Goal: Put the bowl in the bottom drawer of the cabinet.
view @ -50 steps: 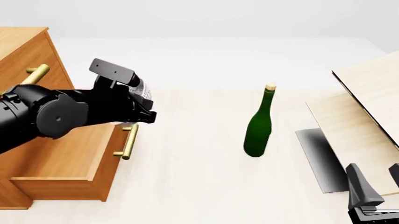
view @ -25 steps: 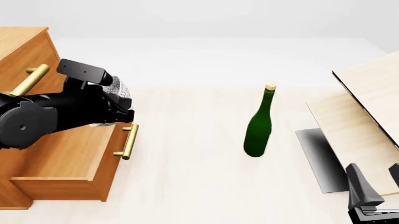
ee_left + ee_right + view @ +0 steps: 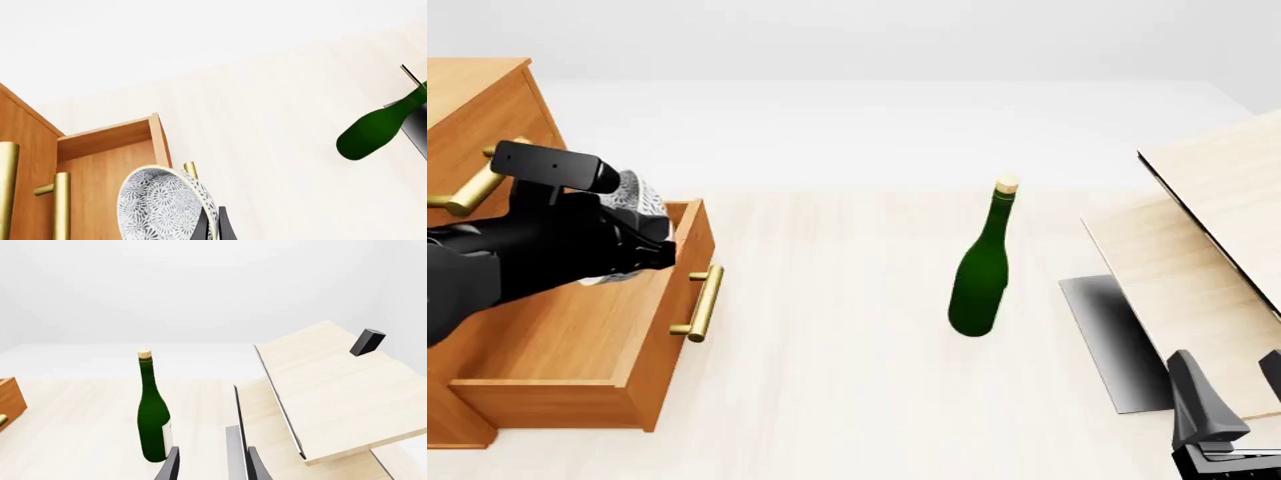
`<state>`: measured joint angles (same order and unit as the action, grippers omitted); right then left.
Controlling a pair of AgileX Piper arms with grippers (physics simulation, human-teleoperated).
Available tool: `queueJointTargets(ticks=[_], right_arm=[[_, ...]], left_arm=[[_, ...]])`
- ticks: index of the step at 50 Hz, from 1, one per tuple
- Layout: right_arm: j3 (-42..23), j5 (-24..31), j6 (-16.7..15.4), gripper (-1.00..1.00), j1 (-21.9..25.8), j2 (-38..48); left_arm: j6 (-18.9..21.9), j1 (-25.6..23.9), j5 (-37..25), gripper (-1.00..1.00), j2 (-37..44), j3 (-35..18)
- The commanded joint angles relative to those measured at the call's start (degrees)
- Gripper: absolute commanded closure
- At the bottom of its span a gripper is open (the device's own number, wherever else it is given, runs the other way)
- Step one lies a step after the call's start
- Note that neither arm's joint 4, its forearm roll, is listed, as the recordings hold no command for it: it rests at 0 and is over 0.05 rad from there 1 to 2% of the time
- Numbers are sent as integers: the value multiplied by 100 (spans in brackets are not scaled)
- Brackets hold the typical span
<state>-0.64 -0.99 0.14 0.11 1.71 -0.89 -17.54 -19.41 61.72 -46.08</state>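
Note:
The speckled white-grey bowl (image 3: 637, 196) is tilted on its edge, with my left gripper (image 3: 638, 228) shut on its rim. It hangs over the far part of the pulled-out bottom drawer (image 3: 665, 318) of the orange-brown cabinet (image 3: 487, 112). In the left wrist view the bowl (image 3: 162, 206) is in front of the drawer's (image 3: 100, 160) open inside, pinched by the left gripper (image 3: 213, 227). My right gripper (image 3: 1230, 388) rests low at the near right, open and holding nothing; the right wrist view shows its fingers (image 3: 233, 455) apart.
A green bottle (image 3: 978, 275) stands upright mid-table, also seen in the wrist views (image 3: 153, 415) (image 3: 373, 131). Pale wood boards (image 3: 1201, 230) lean at the right over a dark plate (image 3: 1110, 335). The drawer's brass handle (image 3: 705, 303) juts toward the bottle.
My left arm has carried the bowl leftward, from beside the drawer front to over the open drawer. The right arm has not moved.

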Motion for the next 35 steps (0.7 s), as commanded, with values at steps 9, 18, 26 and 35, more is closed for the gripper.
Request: queueJointTargets(ticks=[9,18,26,35], right_arm=[[0,-1,0,-100,0,2],[0,0,1,-100,0,-1],[0,0,-1,-100,1,0],[0,-1,0,-100,0,2]], left_arm=[[-137,305,101,100,-393,381],[-168,342,166,100,-379,444],[-164,420,223,100,-308,504],[-202,519,311,100,-220,572]])
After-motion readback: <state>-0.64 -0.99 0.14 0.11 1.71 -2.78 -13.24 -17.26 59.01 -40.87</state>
